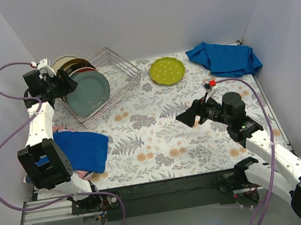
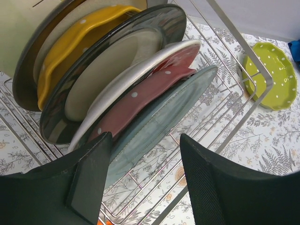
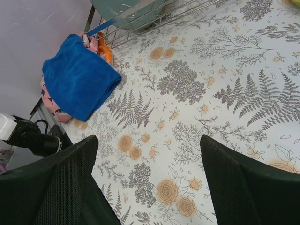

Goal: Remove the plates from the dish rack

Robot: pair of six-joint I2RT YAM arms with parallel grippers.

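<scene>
1 plate done: lime-green dotted plate point(image 1: 167, 70) lay on table point(image 1: 159, 134), beside dish rack point(image 1: 128, 70). Approx. 6 plates point(image 2: 117, 65) remained inside. L gripper point(image 2: 144, 138) straddled grey-teal plate point(image 2: 159, 117), jaws apart, no grip; R gripper point(image 3: 150, 154) wide open, empty.

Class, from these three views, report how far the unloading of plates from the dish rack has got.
Done: the lime-green plate lies on the table, outside the dish rack. In hand: the left hand, open, flanks the edge of the front grey-teal plate, no grip yet; the right hand hangs open and empty. Left: that plate and at least four behind it stand in the rack.
</scene>
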